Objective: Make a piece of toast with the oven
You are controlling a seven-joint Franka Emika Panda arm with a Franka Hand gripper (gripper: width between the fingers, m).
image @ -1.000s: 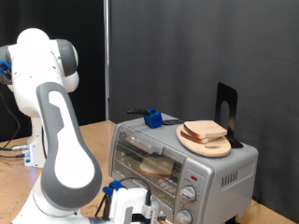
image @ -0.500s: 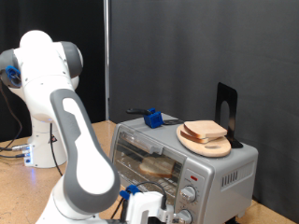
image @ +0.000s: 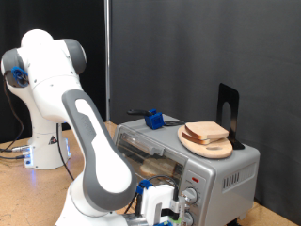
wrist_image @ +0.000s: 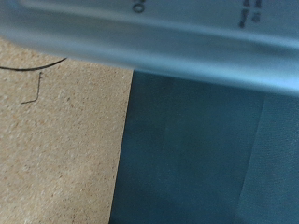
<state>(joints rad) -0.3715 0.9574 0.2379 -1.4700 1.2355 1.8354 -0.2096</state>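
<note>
Pincer [image: 162,209]: hanging low at the exterior view's bottom edge, just in front of the oven's face; fingers cut off by the frame, so impossible to tell whether spread or closed; nothing showing between them.
Arm [image: 89,141]: arching down from the white base at the exterior view's left toward the oven front.
Wrist view: showing only a blurred pale metal band [wrist_image: 168,42], tan board and a dark panel; no fingers showing.
Oven [image: 202,174]: sitting on the wooden bench [image: 19,184], knobs at its right side, a slice lying on the rack behind the glass.
Piece of toast [image: 206,132]: resting with other slices on the round wooden board [image: 209,147] on the oven's top.
Blue-handled tool [image: 152,119]: lying farther back on the oven's top.
</note>
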